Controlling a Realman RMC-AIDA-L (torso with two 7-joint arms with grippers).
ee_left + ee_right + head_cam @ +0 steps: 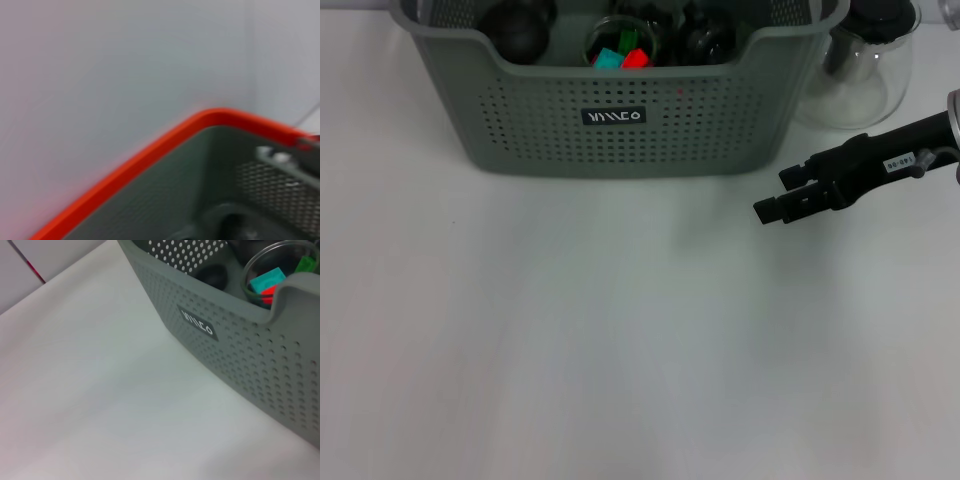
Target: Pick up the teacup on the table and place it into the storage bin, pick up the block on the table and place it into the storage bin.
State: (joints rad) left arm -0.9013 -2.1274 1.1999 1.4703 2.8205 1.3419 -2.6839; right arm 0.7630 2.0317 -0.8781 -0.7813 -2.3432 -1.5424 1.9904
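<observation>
- The storage bin (pixel 620 120) stands at the far edge of the white counter (pixel 570 330).
- A clear teacup (pixel 623 40) sits inside it, holding a teal block (pixel 608 59) and a red block (pixel 636 58).
- The right pincer (pixel 775 195) hovers just beside the bin's right end, grasping nothing, its jaws wide apart.
- A glass carafe (pixel 860 70) stands behind it.
- The left pincer is out of view.

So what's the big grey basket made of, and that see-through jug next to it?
The storage bin looks like moulded plastic with a matt grey-green finish: its walls are punched with neat rows of little holes. The jug looks like clear glass, since you can see through it and it shines, though clear plastic can't be ruled out.
</observation>
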